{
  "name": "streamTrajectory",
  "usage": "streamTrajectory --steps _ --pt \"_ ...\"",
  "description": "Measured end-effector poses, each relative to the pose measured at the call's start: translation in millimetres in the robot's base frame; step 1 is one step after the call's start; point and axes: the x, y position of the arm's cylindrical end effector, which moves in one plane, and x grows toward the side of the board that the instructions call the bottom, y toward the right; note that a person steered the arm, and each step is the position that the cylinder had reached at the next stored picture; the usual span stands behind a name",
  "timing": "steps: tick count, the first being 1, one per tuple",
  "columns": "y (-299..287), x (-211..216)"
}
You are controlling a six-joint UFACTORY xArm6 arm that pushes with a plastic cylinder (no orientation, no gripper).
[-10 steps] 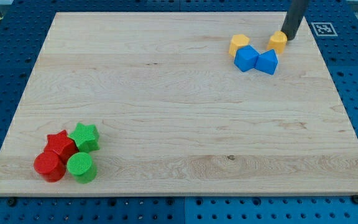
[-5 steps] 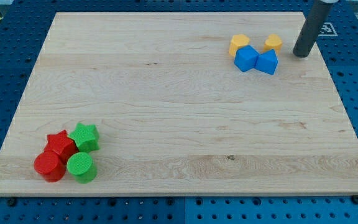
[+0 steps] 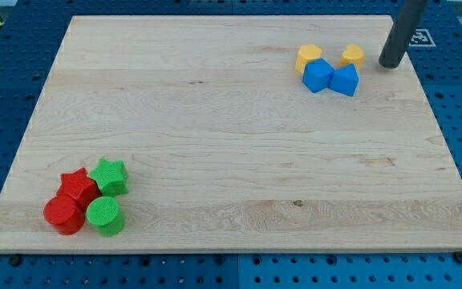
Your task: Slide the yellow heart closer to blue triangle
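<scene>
Task judged near complete: yellow heart [image 3: 353, 54] just left of my tip [image 3: 390, 64], clawless, abuts blue triangle [image 3: 345, 80].

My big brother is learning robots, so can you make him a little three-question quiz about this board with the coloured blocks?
1. True or false: my tip touches the yellow heart.
2. Which block lies just below the yellow heart? A) blue triangle B) green star C) red cylinder
3. Fill in: the red and green blocks cluster at the view's bottom ____.

Key: 1 false, the tip stands apart to the heart's right; 2 A; 3 left.
</scene>
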Motion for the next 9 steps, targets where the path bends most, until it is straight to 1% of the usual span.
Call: streamTrajectory --steps 5,9 --pt "19 -1" --pt "-4 -14"
